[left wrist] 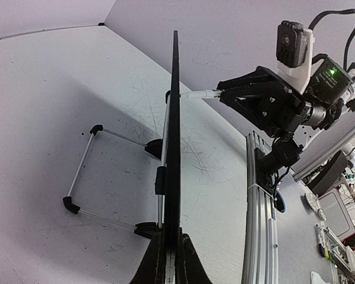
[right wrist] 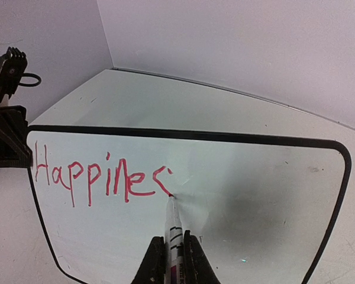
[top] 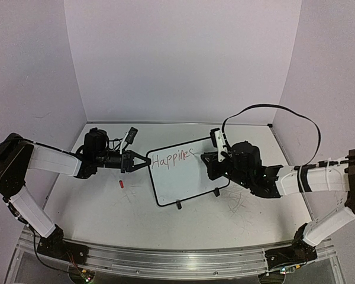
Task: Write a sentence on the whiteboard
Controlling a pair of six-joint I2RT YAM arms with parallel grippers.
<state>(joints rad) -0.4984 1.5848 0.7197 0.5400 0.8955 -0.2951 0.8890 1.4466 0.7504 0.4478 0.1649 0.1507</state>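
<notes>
Partway only. Whiteboard (top: 186, 184) propped on stand, middle of table (top: 89, 207), left edge clamped in left gripper (top: 143, 162) jaws. Red lettering (right wrist: 100, 180) on top line: "Happine" plus half-formed last stroke. Marker (right wrist: 173, 225) tip touching board at that stroke, barrel pinched tight in right gripper (right wrist: 173, 260).

Left to do: finish word, then rest of sentence; lower half of board bare.

Unclear: marker label cut off at frame bottom. Small red thing (top: 120, 184) lying left of board, possibly cap, too small to confirm.
</notes>
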